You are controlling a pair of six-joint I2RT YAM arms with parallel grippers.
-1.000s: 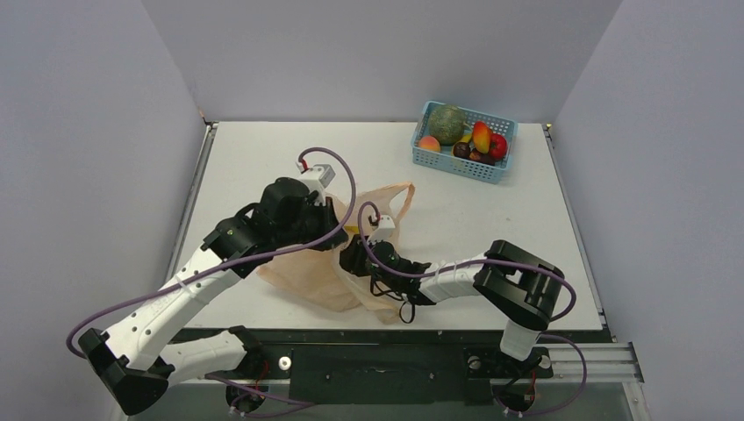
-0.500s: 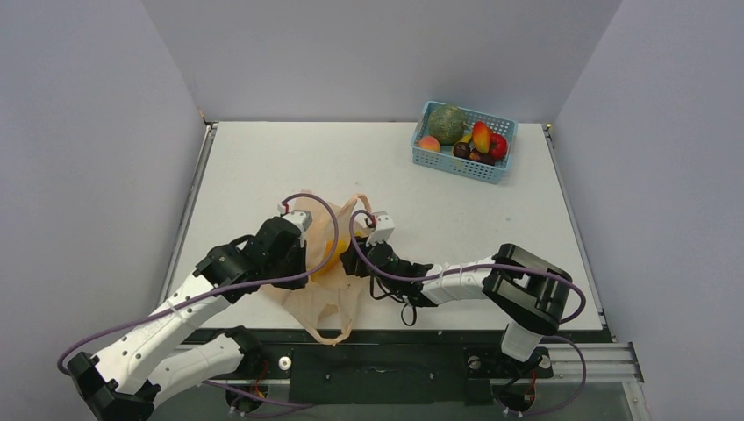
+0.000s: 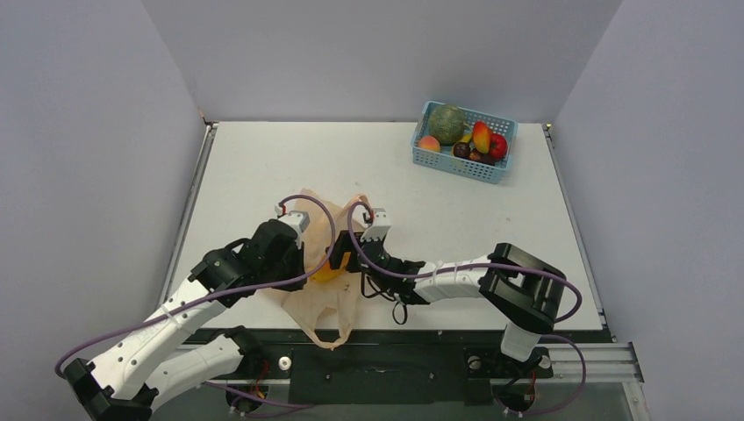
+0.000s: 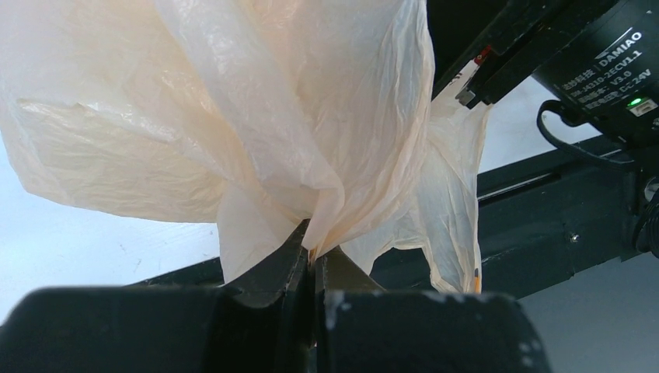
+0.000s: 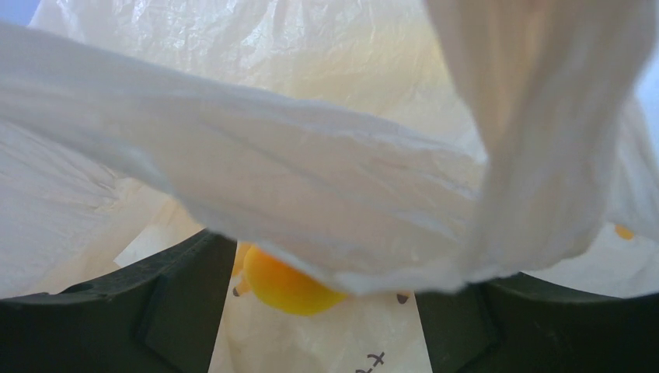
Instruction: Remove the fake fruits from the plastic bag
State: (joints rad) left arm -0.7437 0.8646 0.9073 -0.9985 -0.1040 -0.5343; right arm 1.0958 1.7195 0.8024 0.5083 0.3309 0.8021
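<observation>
Near edge of table (image 3: 263, 158): plastic bag (image 3: 323, 307) lies crumpled btwn the two arms. L gripper (image 4: 313, 260): fingers together, clamped on a pinch of bag film. R gripper (image 5: 334, 264): fingers apart at bag opening, strip of film draped across them, closed on nothing. Yellow fake fruit (image 5: 289, 289) inside bag, seen btwn R fingers. Far R: blue basket (image 3: 439, 162) w/ melon (image 3: 447, 123), mango (image 3: 481, 136), plum (image 3: 461, 150), well apart from bag.
</observation>
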